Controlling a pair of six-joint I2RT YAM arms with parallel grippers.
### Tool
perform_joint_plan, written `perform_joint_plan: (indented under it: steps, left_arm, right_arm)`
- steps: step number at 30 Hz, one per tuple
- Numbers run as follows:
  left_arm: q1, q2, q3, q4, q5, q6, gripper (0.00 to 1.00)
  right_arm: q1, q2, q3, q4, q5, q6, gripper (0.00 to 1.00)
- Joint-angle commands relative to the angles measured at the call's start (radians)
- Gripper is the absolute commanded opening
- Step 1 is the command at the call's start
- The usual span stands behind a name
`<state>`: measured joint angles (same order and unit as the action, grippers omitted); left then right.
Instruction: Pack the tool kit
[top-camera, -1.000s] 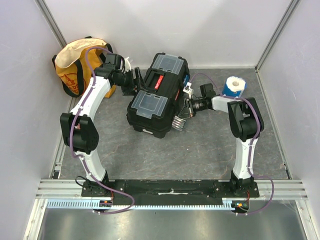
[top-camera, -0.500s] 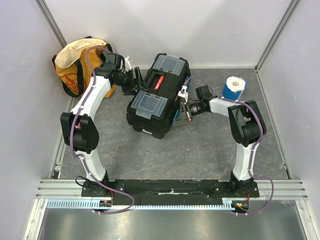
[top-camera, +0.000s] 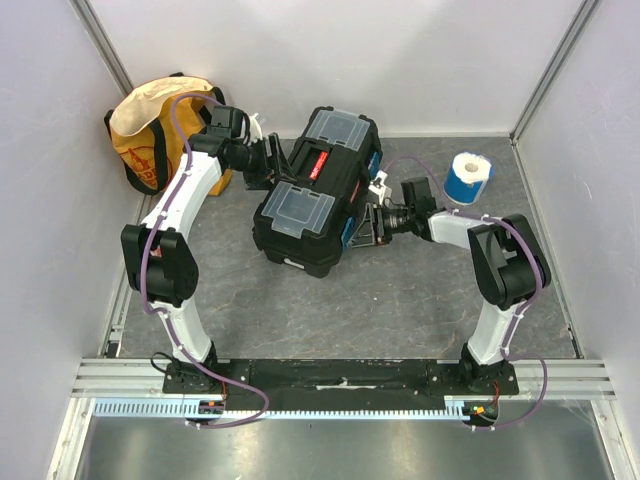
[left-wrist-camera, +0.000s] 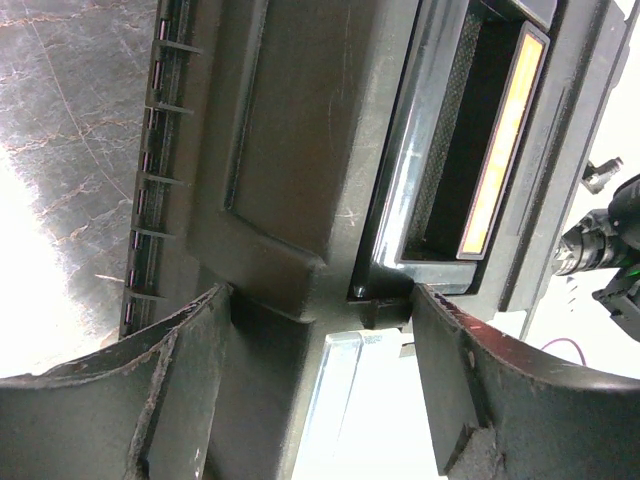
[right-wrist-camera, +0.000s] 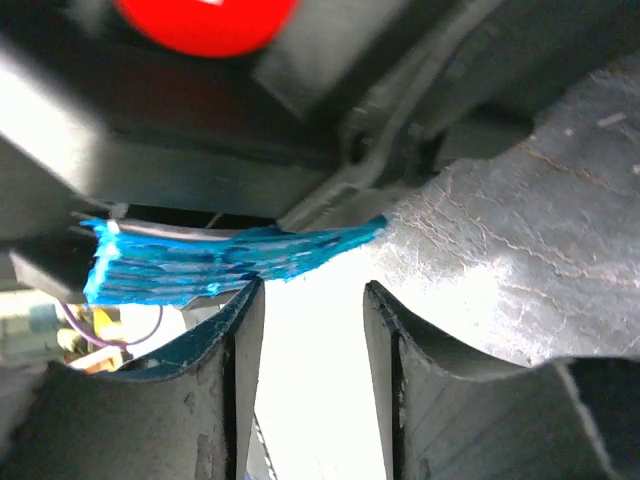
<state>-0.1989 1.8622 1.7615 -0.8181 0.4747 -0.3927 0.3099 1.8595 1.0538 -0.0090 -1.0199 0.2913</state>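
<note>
The tool kit (top-camera: 318, 190) sits angled at the back middle of the table (top-camera: 420, 300), lid down, its 2 clear compartments facing up. The left gripper (top-camera: 268, 163) stays spread wide against the kit's left side, bracing it and gripping its top edge between the fingers. The right gripper (top-camera: 366, 226), pressed together 1 second ago, now stands parted and empty just beside the blue latch (right-wrist-camera: 200, 262), and has risen a little. We judge it has let that latch go; whether it caught, we cannot tell.
</note>
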Motion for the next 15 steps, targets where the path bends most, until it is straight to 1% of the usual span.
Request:
perform_joint_plan:
  steps: [1, 5, 8, 10, 13, 15]
  left_arm:
    - [-0.028, 0.068, -0.034, -0.027, -0.054, -0.008, 0.75]
    - [-0.028, 0.055, -0.077, -0.018, -0.018, -0.024, 0.75]
    - [-0.028, 0.046, -0.111, 0.002, 0.021, -0.043, 0.75]
    - [-0.028, 0.046, -0.125, 0.016, 0.044, -0.057, 0.75]
    - [-0.027, 0.052, -0.128, 0.027, 0.07, -0.071, 0.75]
    - [-0.028, 0.057, -0.123, 0.027, 0.08, -0.075, 0.74]
  right_arm:
    - [0.017, -0.066, -0.096, 0.36, 0.159, 0.288, 0.56]
    - [0.024, -0.097, -0.198, 0.571, 0.237, 0.458, 0.69]
    - [0.031, -0.105, -0.262, 0.763, 0.256, 0.598, 0.77]
    - [0.041, -0.099, -0.281, 0.877, 0.256, 0.67, 0.8]
    - [0.051, -0.098, -0.285, 0.975, 0.26, 0.732, 0.84]
    - [0.052, -0.089, -0.276, 1.078, 0.27, 0.801, 0.86]
